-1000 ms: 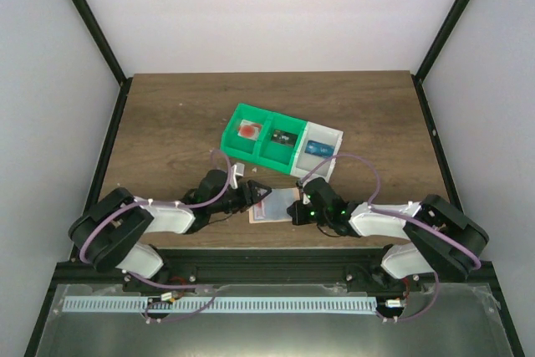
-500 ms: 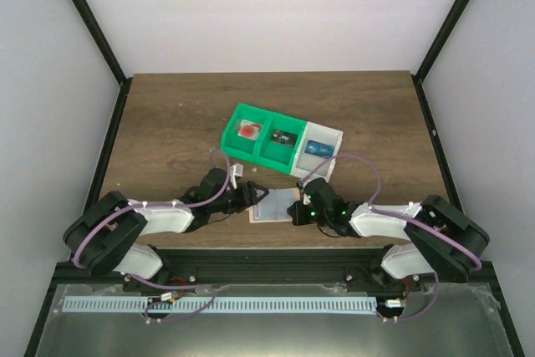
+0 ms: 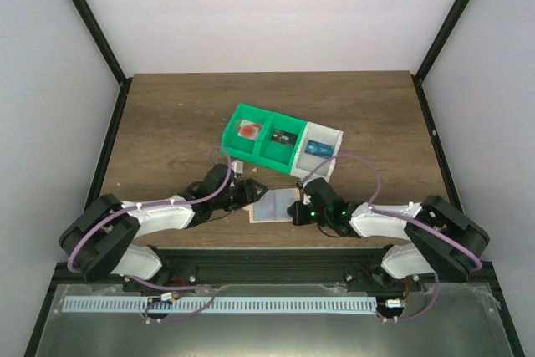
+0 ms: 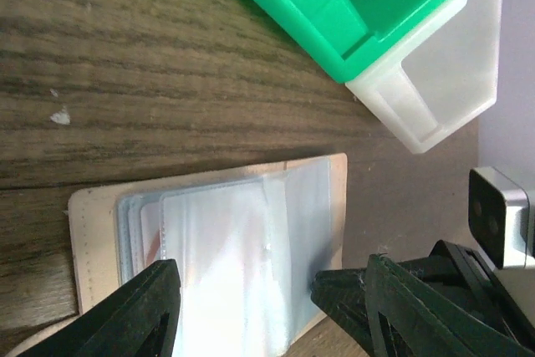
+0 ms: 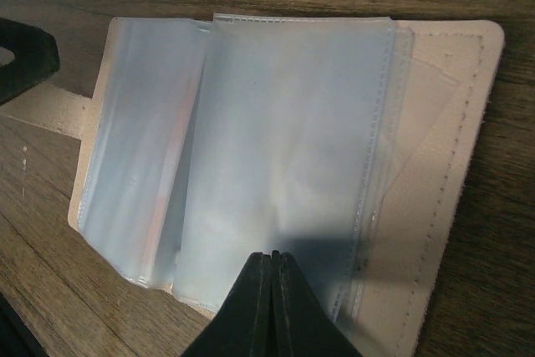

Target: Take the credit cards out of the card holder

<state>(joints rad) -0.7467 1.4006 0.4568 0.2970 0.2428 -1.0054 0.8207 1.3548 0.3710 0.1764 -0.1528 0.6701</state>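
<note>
Subject: card holder (image 3: 274, 206). It is lying open and flat on the wooden table (image 3: 167, 123), just on the near side of the row of bins and apart from it. Its clear plastic sleeves (image 5: 276, 165) are facing up, with a tan border showing around them.

Row of bins: two green bins (image 3: 259, 135) and one white bin (image 3: 322, 144) are standing side by side, touching. Each is holding a card.

Left gripper (image 4: 269, 273): it is hanging low over the end of the card holder below the green bins. Its fingers (image 4: 142, 315) are spread wide and gripping nothing.

Right gripper (image 5: 272, 258): it is sitting at the card holder's end below the white bin. Its fingers are clenched fully together into one point, which is resting at the edge of the sleeves farthest from the bins. Whether a sleeve is pinched between them cannot be told.
</note>
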